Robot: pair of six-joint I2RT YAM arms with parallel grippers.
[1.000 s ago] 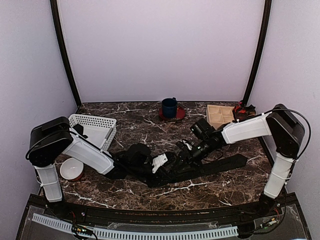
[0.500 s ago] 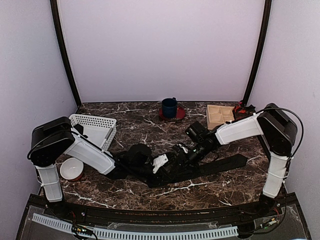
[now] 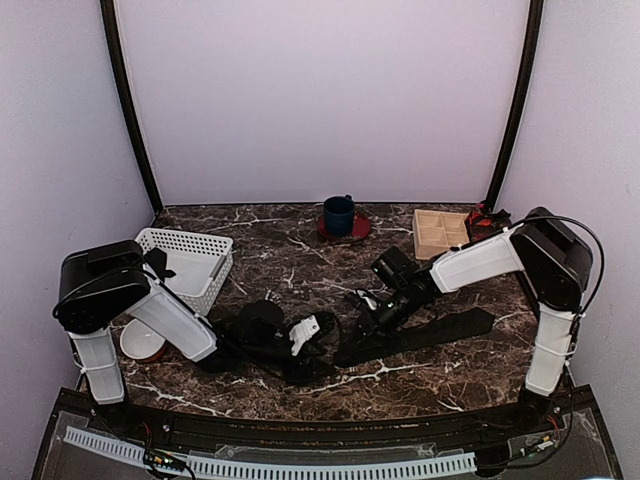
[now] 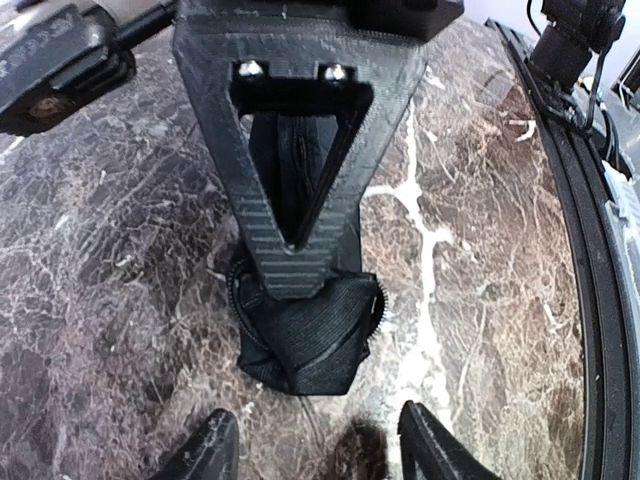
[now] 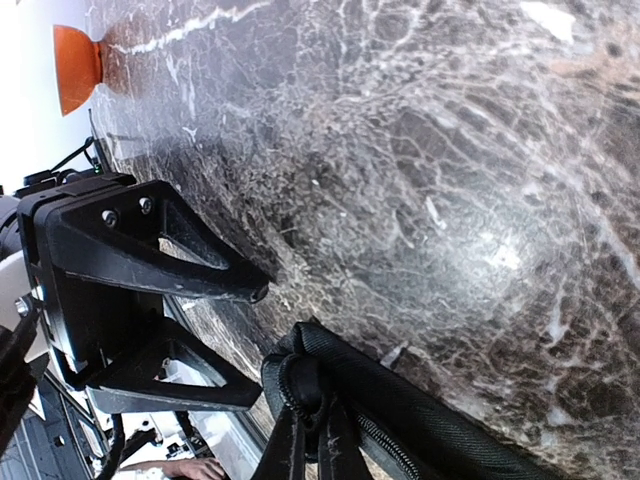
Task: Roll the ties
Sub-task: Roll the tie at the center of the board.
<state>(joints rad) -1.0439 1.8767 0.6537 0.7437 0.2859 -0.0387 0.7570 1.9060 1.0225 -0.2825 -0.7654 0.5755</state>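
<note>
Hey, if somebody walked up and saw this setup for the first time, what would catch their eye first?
The mid-table huddle: the right gripper pinched shut on the bunched end of a black tie, the left gripper open right beside it. The tie's strip trails rightward across the dark marble table. Farther back, a white basket stands left and a blue mug at centre.

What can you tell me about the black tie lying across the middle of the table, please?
It is a long black tie of soft, finely woven fabric. Most of it lies flat on the marble table, stretching toward the right arm's side. Its other end is bunched into a small loose wad, pinched by the shut right claw. The open left claw sits just short of the wad, not touching it.
</note>
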